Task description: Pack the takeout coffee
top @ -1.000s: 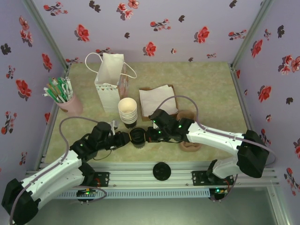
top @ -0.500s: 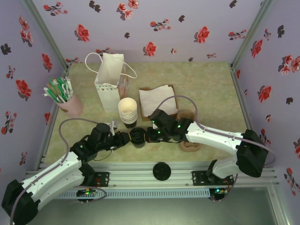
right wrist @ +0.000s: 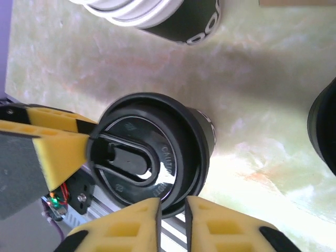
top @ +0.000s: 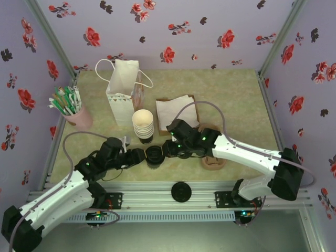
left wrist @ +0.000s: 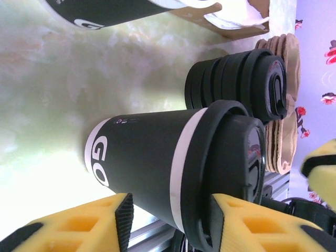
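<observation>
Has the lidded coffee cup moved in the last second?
No. In the top view the takeout coffee sits in the same spot as before, just on the near side of the stack of lidless cups.

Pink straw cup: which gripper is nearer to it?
Left. The left gripper is at the lidded cup's left side, toward the pink cup; the right gripper is at the lidded cup's right side, farther away.

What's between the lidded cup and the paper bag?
The stack of lidless cups stands between lidded cup and paper bag, per the top view.
</observation>
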You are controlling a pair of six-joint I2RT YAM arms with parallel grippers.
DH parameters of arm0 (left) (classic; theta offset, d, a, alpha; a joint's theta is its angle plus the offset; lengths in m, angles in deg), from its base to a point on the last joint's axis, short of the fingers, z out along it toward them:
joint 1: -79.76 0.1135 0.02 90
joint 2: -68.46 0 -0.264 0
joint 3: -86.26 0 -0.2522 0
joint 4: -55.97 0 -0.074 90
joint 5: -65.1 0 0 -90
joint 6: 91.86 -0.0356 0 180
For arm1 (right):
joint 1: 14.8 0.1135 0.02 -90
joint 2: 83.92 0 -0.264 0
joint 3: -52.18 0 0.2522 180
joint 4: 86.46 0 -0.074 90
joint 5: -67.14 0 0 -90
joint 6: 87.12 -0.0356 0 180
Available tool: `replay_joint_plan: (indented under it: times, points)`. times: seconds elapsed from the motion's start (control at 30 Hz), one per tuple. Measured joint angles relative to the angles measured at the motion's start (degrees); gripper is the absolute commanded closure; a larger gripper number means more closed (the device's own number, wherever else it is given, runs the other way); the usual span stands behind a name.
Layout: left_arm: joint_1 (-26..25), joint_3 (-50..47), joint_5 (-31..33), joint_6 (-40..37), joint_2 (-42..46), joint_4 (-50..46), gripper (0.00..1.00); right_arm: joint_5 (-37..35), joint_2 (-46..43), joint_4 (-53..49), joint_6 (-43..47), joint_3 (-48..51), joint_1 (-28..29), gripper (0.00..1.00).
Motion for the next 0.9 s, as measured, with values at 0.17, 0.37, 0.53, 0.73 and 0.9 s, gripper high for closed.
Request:
replay_joint_plan:
  times: [0.17, 0.37, 0.53, 0.73, 0.9]
  points:
    - [0.09, 3.30, 0.44, -1.60, 0.63, -3.54, 0.22, -2.29, -1.90, -4.26, 2.73, -3.54, -0.02, 0.58]
    - [0.09, 11.87, 2.56, -5.05, 2.99, -11.08, 0.04, -5.33, -5.95, -9.99, 6.32, -7.10, -1.09, 0.39]
    - [0.09, 18.71, 5.05, -8.76, 3.85, -17.70, 0.01, -7.78, -10.71, -14.12, 9.11, -8.15, -2.97, 0.20]
    - [0.09, 27.17, 8.83, -14.34, 3.91, -26.10, 0.01, -11.63, -16.15, -20.04, 11.91, -8.31, -6.38, 0.01]
    - [0.09, 31.30, 12.50, -18.01, 4.39, -30.03, 0.01, -14.62, -19.34, -23.85, 12.98, -8.28, -8.92, 0.01]
